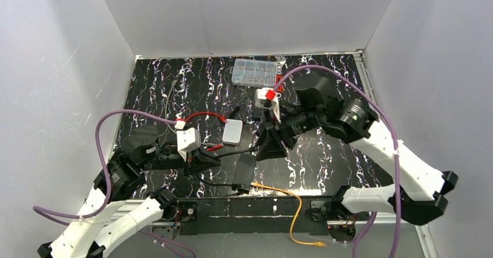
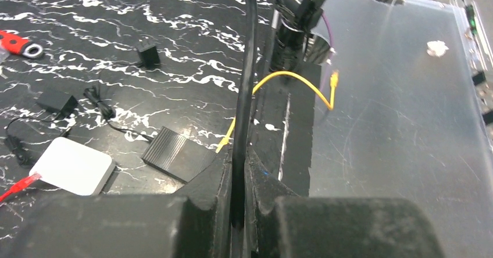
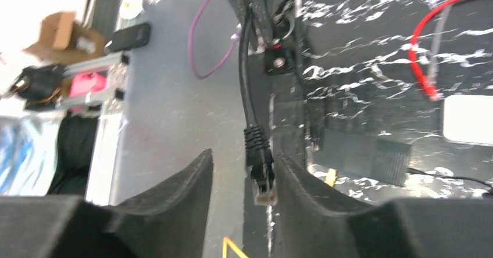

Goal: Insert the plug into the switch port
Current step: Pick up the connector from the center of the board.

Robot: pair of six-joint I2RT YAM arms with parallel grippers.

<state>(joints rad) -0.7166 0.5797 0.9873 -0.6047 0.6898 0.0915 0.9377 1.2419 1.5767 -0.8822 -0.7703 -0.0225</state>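
The flat black switch (image 1: 244,169) lies near the table's front edge; it also shows in the left wrist view (image 2: 174,153) and the right wrist view (image 3: 366,159). Its ports are not visible. The thin orange cable (image 1: 296,203) has one plug end (image 1: 254,184) at the switch's near corner; I cannot tell whether it is in a port. Its other end (image 2: 334,79) hangs off the front. My left gripper (image 1: 203,157) is shut on a black cable (image 2: 247,83). My right gripper (image 3: 244,171) is open, with that cable's clear connector (image 3: 265,191) between its fingers.
A white-grey rounded box (image 1: 232,131) lies behind the switch, with a red wire (image 1: 203,115) beside it. A clear parts organiser (image 1: 254,72) stands at the back. A small black adapter (image 2: 148,54) and thin black leads lie on the marbled mat. White walls enclose the table.
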